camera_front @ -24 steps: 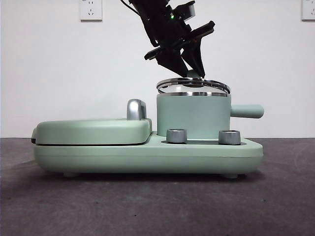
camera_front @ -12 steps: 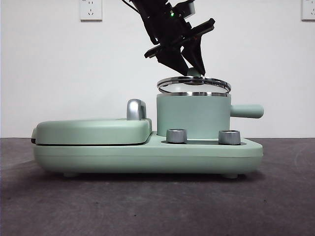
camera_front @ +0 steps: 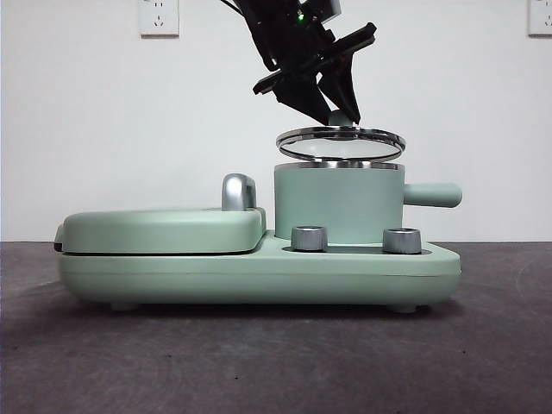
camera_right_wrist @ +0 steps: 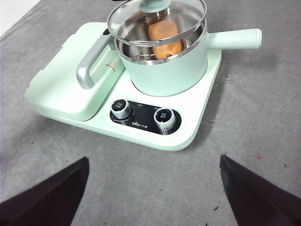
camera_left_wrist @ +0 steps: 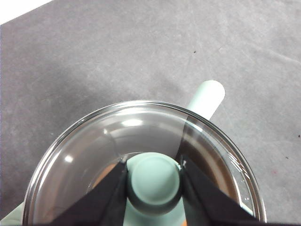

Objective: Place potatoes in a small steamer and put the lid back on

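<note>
The mint-green cooker base (camera_front: 259, 267) sat on the dark table (camera_front: 276, 362), its flat griddle cover (camera_front: 164, 229) lying beside the small steamer (camera_front: 338, 203). Directly beneath the left gripper (camera_front: 336, 114) stood that steamer, side handle (camera_front: 433, 195) pointing away from the griddle cover. The left gripper's jaws were clamped on the green knob (camera_left_wrist: 154, 181) of the lid (camera_front: 341, 141), holding it slightly tilted just above the steamer's rim, apart from it. Below the lid, inside the steamer, lay the potato (camera_right_wrist: 165, 38). The right gripper (camera_right_wrist: 155, 188) hung well back from the cooker, jaws wide apart. Two silver dials (camera_right_wrist: 143, 114) faced it.
</note>
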{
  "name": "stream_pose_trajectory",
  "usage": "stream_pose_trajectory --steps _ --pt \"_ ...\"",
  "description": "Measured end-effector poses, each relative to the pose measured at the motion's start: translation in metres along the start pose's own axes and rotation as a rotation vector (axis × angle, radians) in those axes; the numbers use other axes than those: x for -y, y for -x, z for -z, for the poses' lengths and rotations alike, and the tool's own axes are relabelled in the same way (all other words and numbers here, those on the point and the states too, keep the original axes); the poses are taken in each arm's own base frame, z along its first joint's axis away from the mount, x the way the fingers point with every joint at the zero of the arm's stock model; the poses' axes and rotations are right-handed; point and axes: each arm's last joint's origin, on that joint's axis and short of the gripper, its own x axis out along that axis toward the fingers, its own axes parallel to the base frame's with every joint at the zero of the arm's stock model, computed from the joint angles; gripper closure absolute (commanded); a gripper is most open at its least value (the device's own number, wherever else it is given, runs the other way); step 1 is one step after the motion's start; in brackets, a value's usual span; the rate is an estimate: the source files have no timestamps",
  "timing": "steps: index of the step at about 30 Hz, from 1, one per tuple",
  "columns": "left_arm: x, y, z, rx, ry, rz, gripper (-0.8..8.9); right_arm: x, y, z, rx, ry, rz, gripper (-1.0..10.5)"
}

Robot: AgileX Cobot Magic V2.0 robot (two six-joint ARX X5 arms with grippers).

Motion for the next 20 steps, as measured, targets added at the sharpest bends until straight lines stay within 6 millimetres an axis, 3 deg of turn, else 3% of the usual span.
stream_pose_trajectory --steps 20 --pt "-0.001 -0.0066 0.0042 -0.024 0.004 0.001 8.05 0.0 0.0 0.0 0.0 0.0 0.0 5.1"
